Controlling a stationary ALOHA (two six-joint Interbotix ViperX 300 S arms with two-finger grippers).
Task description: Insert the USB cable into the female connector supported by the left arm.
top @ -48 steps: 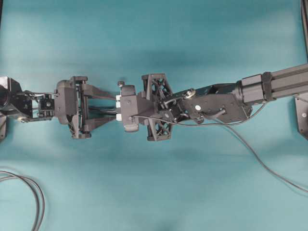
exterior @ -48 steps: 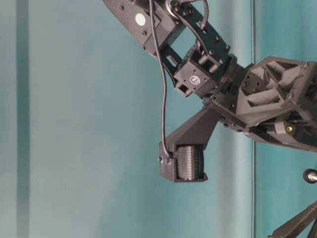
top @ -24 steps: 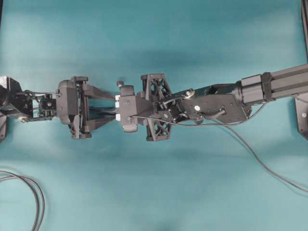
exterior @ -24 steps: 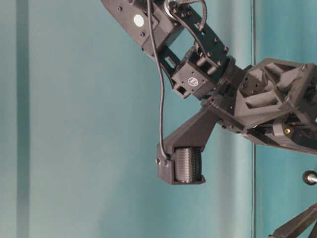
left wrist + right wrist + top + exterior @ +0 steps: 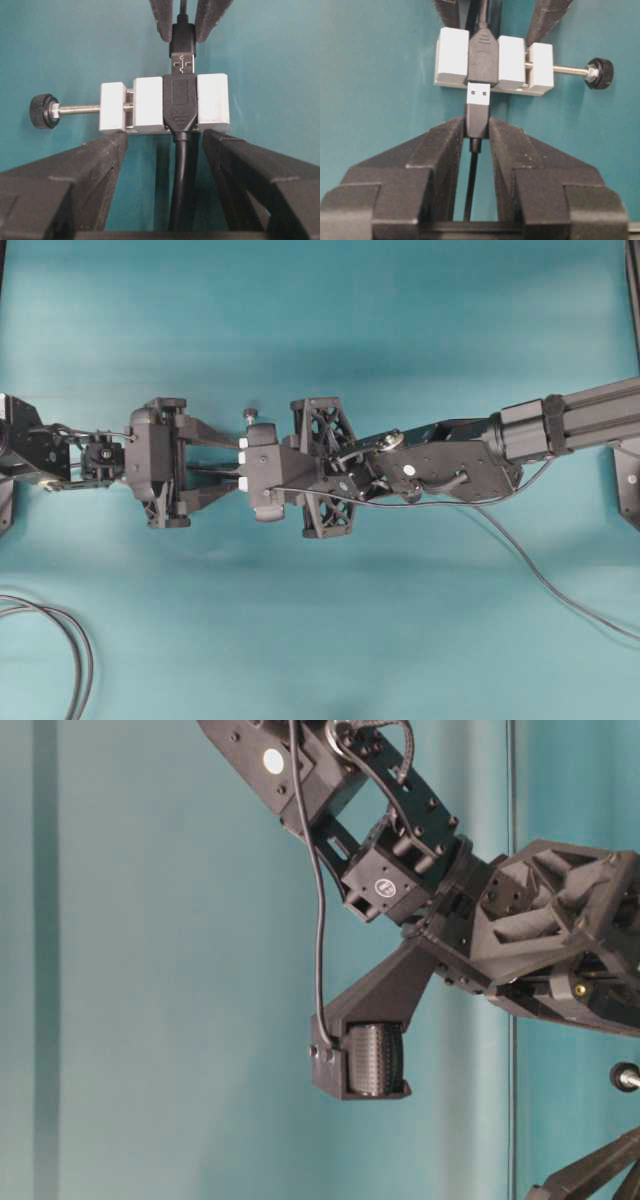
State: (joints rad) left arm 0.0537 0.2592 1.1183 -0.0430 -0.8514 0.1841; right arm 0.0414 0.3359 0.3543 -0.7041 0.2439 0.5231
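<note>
The female connector (image 5: 150, 105), a white block with a black band and a side pin ending in a dark knob (image 5: 44, 111), stands on the teal table. My left gripper (image 5: 165, 137) is open behind it, jaws spread wide with the fingertips (image 5: 116, 140) either side of its cable. My right gripper (image 5: 477, 125) is shut on the dark body of the USB cable (image 5: 476, 120). Its silvery plug (image 5: 480, 95) points straight at the socket, tip at the socket's mouth. In the overhead view the two grippers meet nose to nose at the block (image 5: 243, 443).
A doubled dark cable loop (image 5: 80, 660) lies at the table's front left. The right arm's thin cable (image 5: 540, 570) trails off to the right. The right arm's boxy forearm (image 5: 590, 415) reaches in from the right edge.
The right gripper with the plug has crept a little toward the table's front, and the left wrist has edged slightly right. Both jaw openings are unchanged.
</note>
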